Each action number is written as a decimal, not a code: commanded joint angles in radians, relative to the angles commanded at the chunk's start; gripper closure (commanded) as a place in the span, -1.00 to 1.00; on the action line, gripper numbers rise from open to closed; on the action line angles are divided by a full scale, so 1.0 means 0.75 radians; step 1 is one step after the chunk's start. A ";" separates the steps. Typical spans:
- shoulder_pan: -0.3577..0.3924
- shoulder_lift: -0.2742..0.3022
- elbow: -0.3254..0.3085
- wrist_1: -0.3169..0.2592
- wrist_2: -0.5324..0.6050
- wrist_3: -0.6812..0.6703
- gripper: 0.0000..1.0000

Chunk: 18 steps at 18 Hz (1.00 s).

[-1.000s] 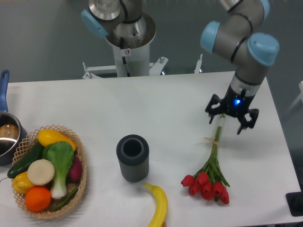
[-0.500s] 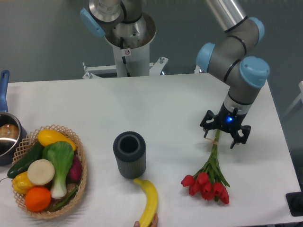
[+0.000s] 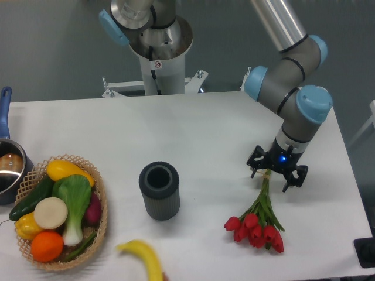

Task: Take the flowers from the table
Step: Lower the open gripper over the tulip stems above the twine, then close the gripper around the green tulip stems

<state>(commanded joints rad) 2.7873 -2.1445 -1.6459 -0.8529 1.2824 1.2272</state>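
Observation:
The flowers (image 3: 256, 225), red tulips on thin green stems with a tan band, lie on the white table (image 3: 193, 129) at the right front, blooms toward the front edge. My gripper (image 3: 275, 174) hangs low over the upper end of the stems, right at the band. Its fingers are spread to either side of the stems, open, with the stem ends hidden beneath the gripper body. The tulip heads and leaves lie flat on the tabletop.
A dark ribbed cylindrical vase (image 3: 159, 190) stands upright in the middle front. A wicker basket (image 3: 99, 202) of vegetables sits at the front left, a blue-handled pot (image 3: 9, 164) at the left edge. A blurred banana (image 3: 145, 260) is moving at the front edge.
My gripper has come down and slightly forward along the stems to the band. The vase shifted a little left. The banana moved left and blurred.

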 joint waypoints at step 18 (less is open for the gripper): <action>-0.037 -0.025 0.004 0.016 0.053 -0.114 0.39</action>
<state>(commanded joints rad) 2.7596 -2.1629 -1.6429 -0.8407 1.3223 1.1414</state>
